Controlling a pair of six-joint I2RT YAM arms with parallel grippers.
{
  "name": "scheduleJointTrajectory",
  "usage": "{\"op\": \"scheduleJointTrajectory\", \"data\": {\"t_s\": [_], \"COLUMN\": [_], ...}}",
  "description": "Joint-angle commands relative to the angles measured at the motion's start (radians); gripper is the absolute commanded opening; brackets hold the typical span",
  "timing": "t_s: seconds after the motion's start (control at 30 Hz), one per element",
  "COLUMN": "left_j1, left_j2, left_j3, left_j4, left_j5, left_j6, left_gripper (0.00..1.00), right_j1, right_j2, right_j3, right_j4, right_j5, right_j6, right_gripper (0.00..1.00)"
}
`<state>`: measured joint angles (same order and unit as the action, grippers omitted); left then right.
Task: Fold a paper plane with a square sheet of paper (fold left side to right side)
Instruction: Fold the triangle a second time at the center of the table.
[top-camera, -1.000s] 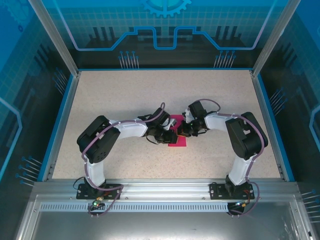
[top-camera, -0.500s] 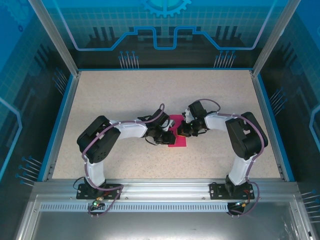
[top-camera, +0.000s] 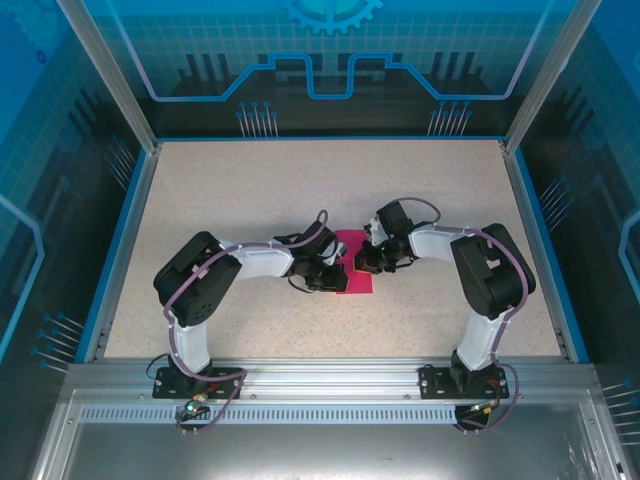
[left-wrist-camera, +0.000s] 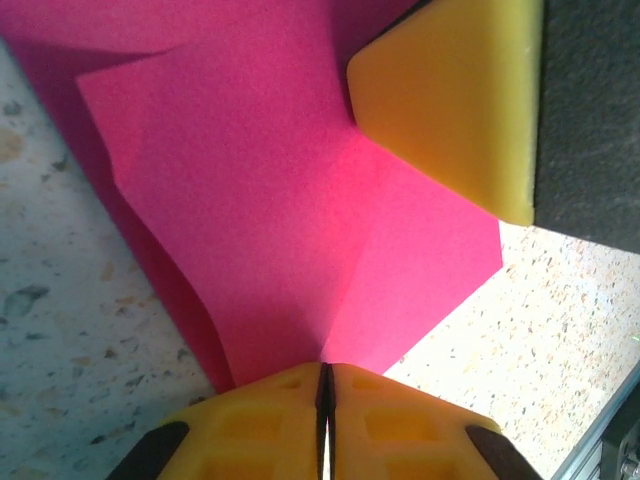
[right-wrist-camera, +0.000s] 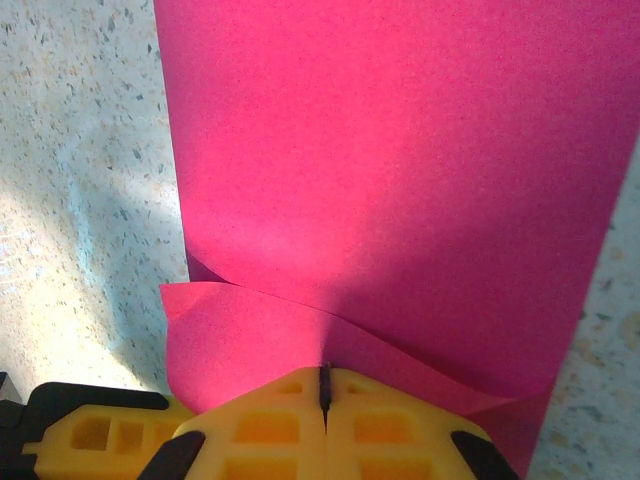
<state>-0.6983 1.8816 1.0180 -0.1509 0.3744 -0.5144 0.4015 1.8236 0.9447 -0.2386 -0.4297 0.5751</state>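
We see the left gripper (left-wrist-camera: 325, 382) closing on the left edge of the creased square sheet of paper (left-wrist-camera: 270, 200), while the right gripper (right-wrist-camera: 323, 385), jaws together, touches its right side.

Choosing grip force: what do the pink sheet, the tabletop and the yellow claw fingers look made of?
Pink sheet: thin matte paper, holding creases and curling. Tabletop: hard speckled stone-like surface, perhaps laminate. Left claw's fingers: yellow moulded plastic, likely, with recessed pockets.
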Motion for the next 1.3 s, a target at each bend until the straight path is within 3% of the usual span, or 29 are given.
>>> {"op": "scheduleJointTrajectory", "data": {"t_s": [0.0, 0.37, 0.57, 0.93, 1.27], "left_j1": [0.007, 0.018, 0.024, 0.024, 0.024], "left_j2": [-0.029, -0.134, -0.223, -0.056, 0.026], "left_j3": [-0.05, -0.159, -0.122, 0.026, 0.021], "left_j4": [-0.075, -0.069, -0.062, -0.083, -0.096], "left_j5": [-0.043, -0.028, 0.03, 0.028, -0.033], "left_j6": [0.024, -0.002, 0.007, 0.061, 0.063], "left_gripper": [0.11, 0.02, 0.06, 0.12, 0.11], "right_j1": [0.008, 0.008, 0.007, 0.01, 0.007], "right_j2": [0.034, 0.035, 0.034, 0.022, -0.062], "right_j3": [0.002, 0.003, 0.004, -0.001, -0.013], "right_j4": [-0.078, -0.077, -0.075, -0.079, -0.051], "right_j5": [0.046, 0.039, 0.036, 0.036, 0.01], "right_j6": [-0.017, -0.016, -0.012, -0.014, -0.043], "right_gripper": [0.05, 0.05, 0.05, 0.05, 0.06]}}
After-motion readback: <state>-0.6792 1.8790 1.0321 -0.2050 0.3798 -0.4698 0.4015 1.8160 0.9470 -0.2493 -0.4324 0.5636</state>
